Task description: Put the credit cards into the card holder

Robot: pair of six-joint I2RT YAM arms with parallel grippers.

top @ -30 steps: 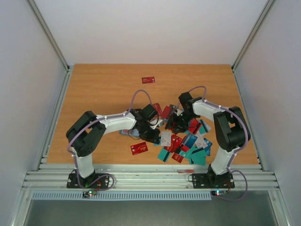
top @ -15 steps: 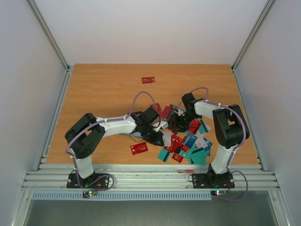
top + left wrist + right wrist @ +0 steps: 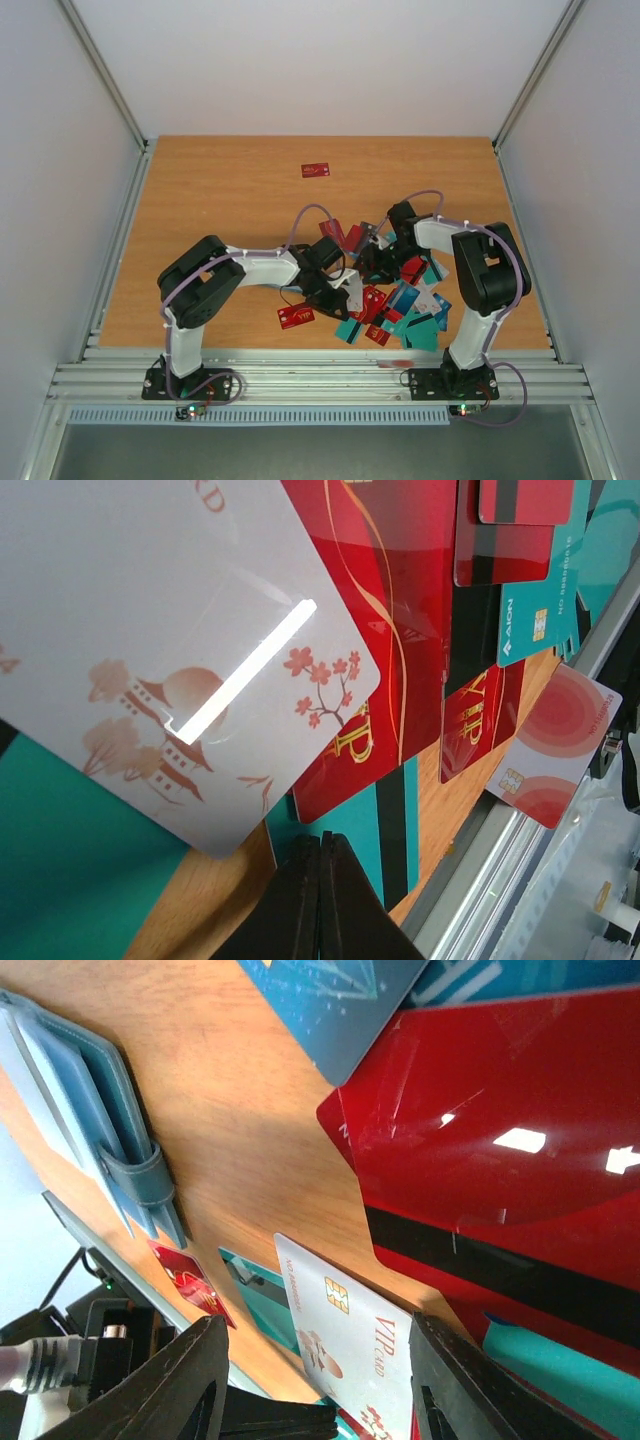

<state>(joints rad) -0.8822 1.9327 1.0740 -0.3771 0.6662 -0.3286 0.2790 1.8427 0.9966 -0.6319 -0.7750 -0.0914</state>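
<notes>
Though cluttered, wooden table (image 3: 220, 190), white walls (image 3: 320, 60)

The credit cards (image 3: 400, 310) lie heaped on the table (image 3: 220, 200), near right, a lone card (image 3: 315, 170) well behind them.

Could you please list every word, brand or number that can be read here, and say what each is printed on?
"AION": teal card, left wrist view.
"VIP": gold letters on a red card, same view.
"VIP CARD": white chip card, right wrist view.
The digits along the teal card's edge are too small to read.
The print on the lone red card far up the table is too small.
</notes>
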